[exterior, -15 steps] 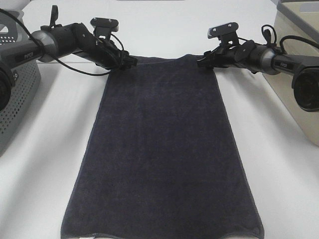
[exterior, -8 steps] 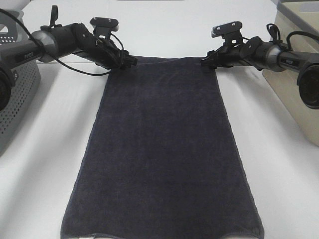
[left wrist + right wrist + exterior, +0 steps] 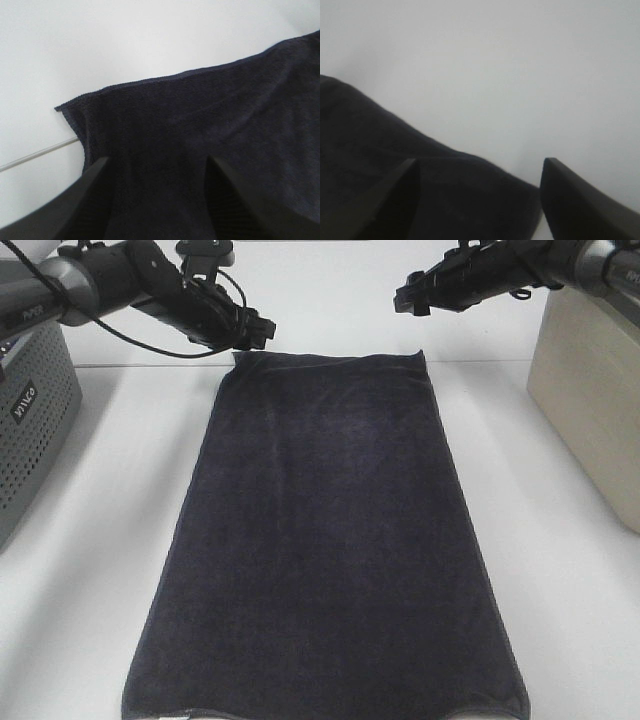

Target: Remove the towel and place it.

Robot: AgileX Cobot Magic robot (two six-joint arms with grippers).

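White counter. Left end effector spread, empty, above towel corner at 11 o'clock; right end effector spread, empty, at 1 o'clock. Towel flat, long axis 12-to-6; left nearer.

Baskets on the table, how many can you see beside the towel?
2. A grey perforated basket stands at the left edge, and a beige one at the right edge, each apart from the dark towel. Both are partly cut off by the frame.

White counter with the dark towel spread flat, grey perforated basket left, beige bin right.
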